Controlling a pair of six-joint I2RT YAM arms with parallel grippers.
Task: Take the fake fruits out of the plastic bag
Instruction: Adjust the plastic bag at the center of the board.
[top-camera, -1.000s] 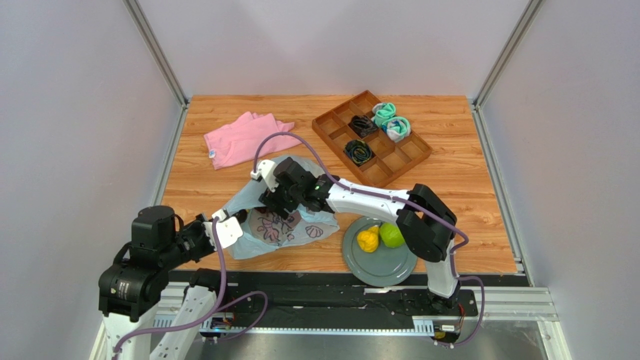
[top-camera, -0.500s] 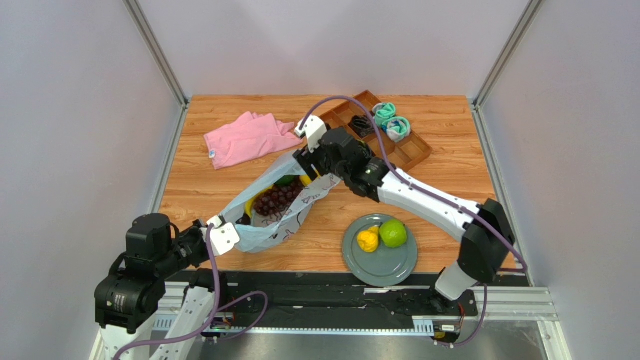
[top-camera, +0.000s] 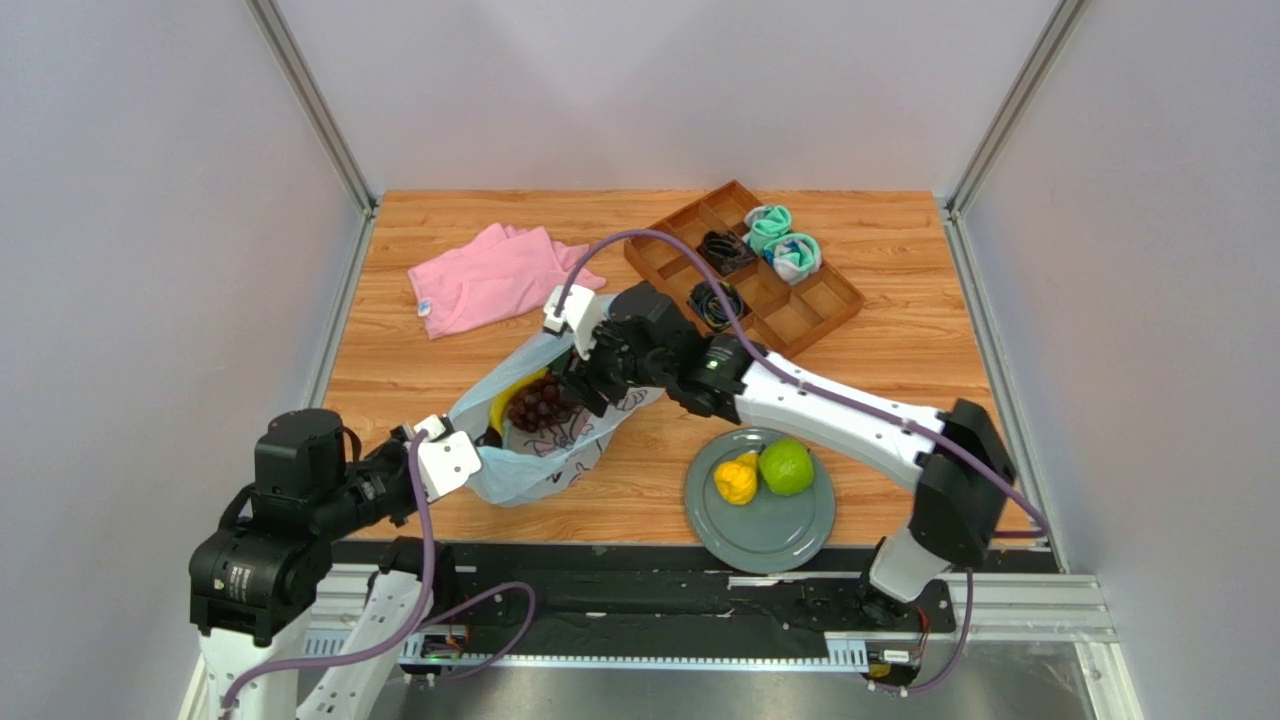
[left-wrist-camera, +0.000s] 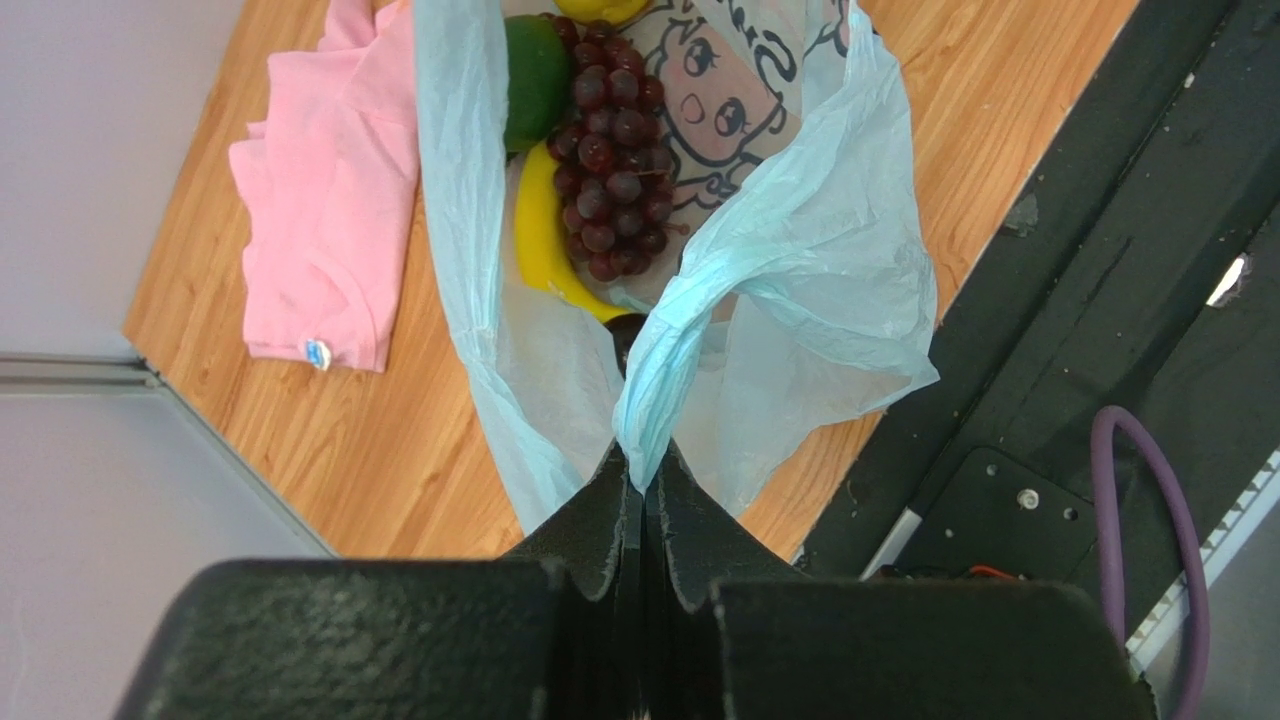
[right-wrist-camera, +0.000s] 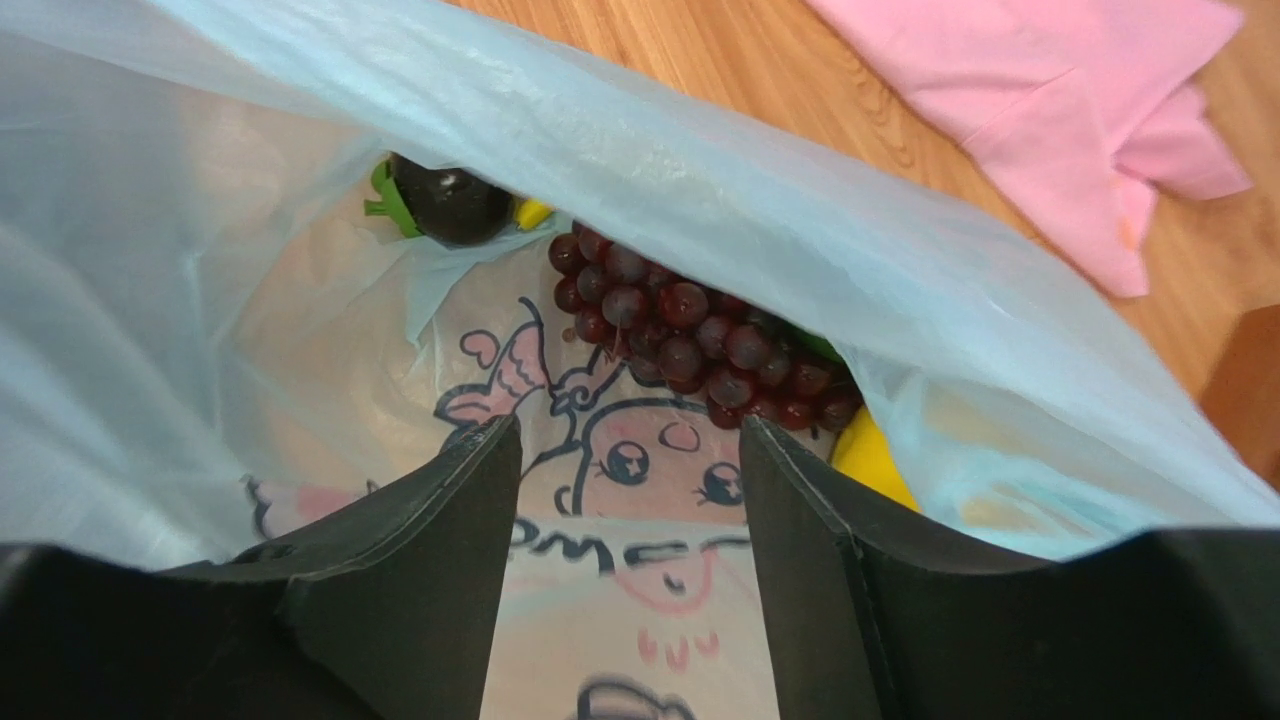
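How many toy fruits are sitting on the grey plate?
2. A yellow lemon on the left side of the grey plate, and a lime-green apple right beside it on the right. None look hidden there; other fruits are inside the plastic bag.

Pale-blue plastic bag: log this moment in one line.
left gripper: shut on thin pale-blue plastic bag | right gripper: open at bag mouth | dark purple grape bunch: inside bag

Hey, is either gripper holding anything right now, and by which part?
Left gripper pinches the bag by a bunched fold of its edge. Right gripper is open at the bag's mouth, holding nothing.
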